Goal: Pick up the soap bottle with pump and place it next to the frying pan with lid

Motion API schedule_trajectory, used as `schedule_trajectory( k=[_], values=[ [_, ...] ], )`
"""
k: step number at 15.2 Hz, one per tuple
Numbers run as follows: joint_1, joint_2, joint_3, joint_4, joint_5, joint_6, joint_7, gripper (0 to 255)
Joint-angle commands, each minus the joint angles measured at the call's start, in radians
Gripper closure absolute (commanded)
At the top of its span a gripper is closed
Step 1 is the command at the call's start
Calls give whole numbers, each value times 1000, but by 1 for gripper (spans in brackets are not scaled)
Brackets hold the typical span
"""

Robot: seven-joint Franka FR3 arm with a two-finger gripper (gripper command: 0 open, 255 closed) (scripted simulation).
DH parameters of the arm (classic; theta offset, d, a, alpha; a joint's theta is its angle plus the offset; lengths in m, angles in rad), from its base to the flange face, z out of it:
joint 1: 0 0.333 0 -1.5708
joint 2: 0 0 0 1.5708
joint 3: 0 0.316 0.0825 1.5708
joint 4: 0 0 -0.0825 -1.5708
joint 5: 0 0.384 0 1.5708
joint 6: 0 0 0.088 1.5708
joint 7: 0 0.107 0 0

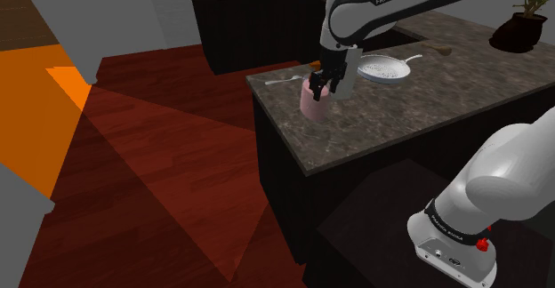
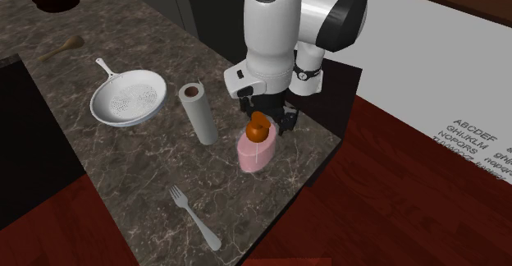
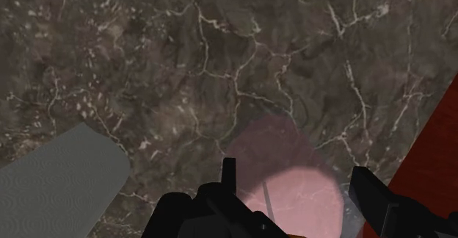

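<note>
The soap bottle [image 2: 254,153] is pale pink with an orange pump [image 2: 258,129] and stands upright near the counter's corner. My black gripper [image 2: 267,121] comes straight down over it, its fingers open around the top of the bottle on either side of the pump. In the wrist view the pink bottle [image 3: 290,181] sits between the two fingers [image 3: 228,176], which do not yet press its sides. In the shoulder view the gripper [image 1: 323,83] covers the top of the bottle [image 1: 312,104]. The white frying pan with lid [image 1: 384,68] lies farther along the counter, its handle [image 2: 103,66] pointing away from the bottle.
A grey paper towel roll [image 2: 198,113] stands upright between bottle and pan, close to the bottle. A fork [image 2: 195,217] lies near the counter edge. A wooden spoon [image 2: 61,47] and a dark potted plant [image 1: 525,24] sit beyond the pan. The dark stone counter [image 1: 418,117] drops to red wood floor [image 1: 160,171].
</note>
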Motion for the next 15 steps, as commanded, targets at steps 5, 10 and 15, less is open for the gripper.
schedule_trajectory(
  k=[5, 10, 15],
  values=[
    [0, -5, 0, 9, 0, -14, 0, 255],
    [0, -26, 0, 58, -2, -83, 3, 255],
    [-1, -41, 0, 112, -3, -152, 5, 255]
  ],
)
